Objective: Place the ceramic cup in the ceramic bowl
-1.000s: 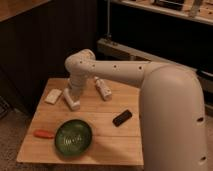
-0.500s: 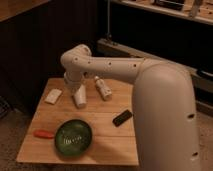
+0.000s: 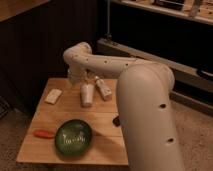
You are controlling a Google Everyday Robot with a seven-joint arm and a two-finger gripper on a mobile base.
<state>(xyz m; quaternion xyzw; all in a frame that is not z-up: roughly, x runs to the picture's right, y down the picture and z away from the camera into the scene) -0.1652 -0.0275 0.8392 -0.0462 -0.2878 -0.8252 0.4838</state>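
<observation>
My white gripper hangs roughly upright over the middle of the wooden table (image 3: 45, 117), straight below the wrist of my white arm. My gripper (image 3: 85, 86) is open; the wrist hides most of the gripper. The dark-green ceramic bowl (image 3: 73, 138), with pale marks inside, sits near the table's front edge, below and a little left of the gripper.
A small white bottle-like object (image 3: 103, 89) lies just right of the gripper. A flat white block (image 3: 53, 96) lies at the table's left. An orange-red object (image 3: 43, 133) lies left of the bowl. A dark object (image 3: 116, 120) shows beside my arm, which covers the table's right side.
The gripper has moved to the right and turned from tilted to more upright. The arm's elbow has swung left. The bowl and the other objects have not moved.
</observation>
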